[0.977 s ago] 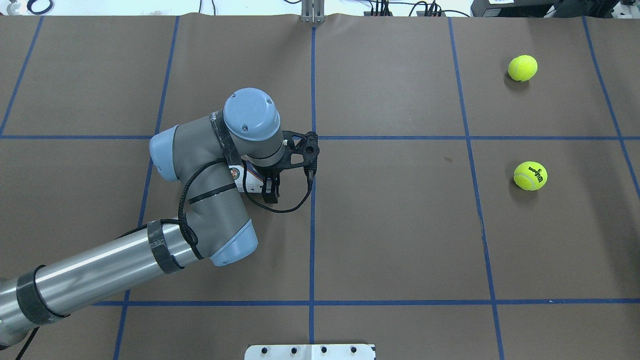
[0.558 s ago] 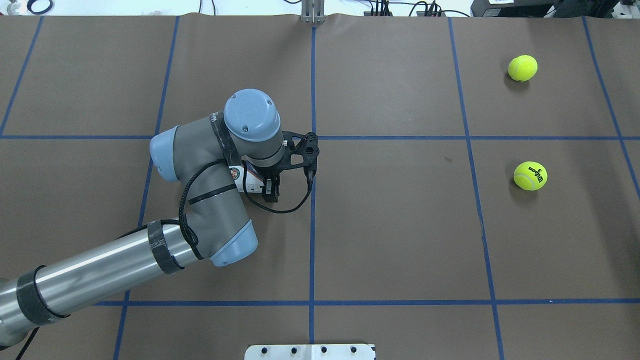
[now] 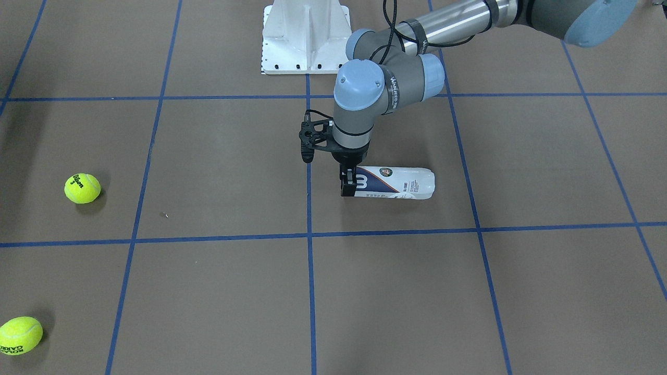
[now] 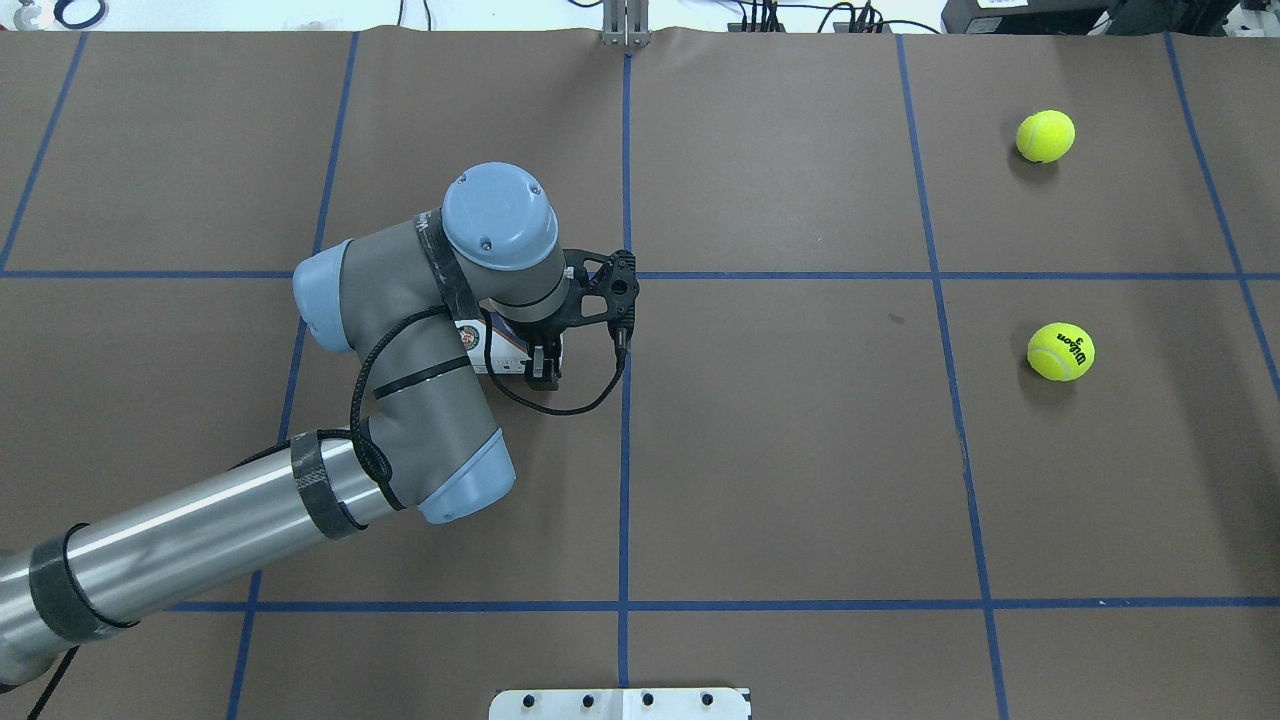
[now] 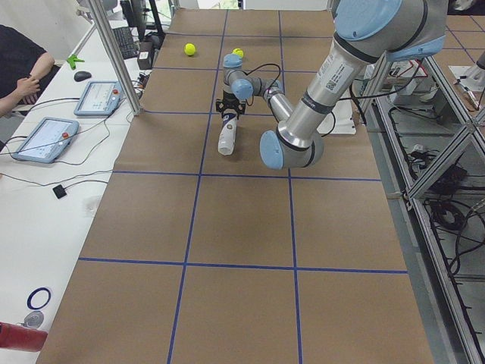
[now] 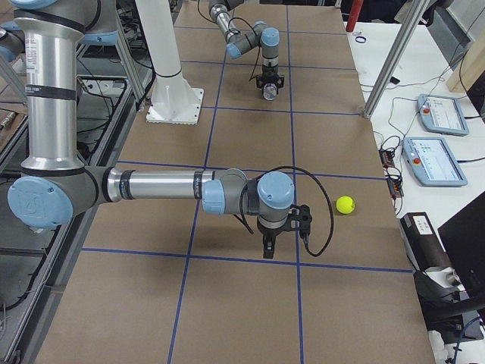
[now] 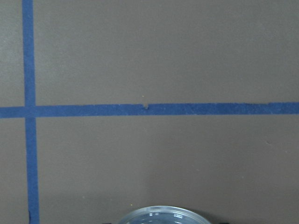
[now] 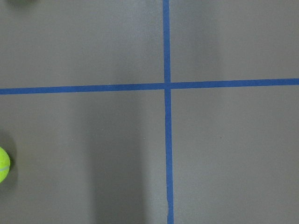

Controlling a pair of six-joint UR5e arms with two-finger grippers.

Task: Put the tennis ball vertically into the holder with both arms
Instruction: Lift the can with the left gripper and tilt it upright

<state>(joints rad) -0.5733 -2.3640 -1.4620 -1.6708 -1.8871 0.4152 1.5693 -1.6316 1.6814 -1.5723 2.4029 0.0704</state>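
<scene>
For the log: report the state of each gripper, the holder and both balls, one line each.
holder, lying on its side, clamped at one end.
left gripper, shut on the holder.
right gripper, empty-looking; cannot tell open or shut.
Wilson ball, lying loose, untouched.
other ball, lying loose, untouched.

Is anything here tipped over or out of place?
The holder lies on its side rather than upright, with the fingers of the left gripper at one end. Two tennis balls sit loose, far from it.
</scene>
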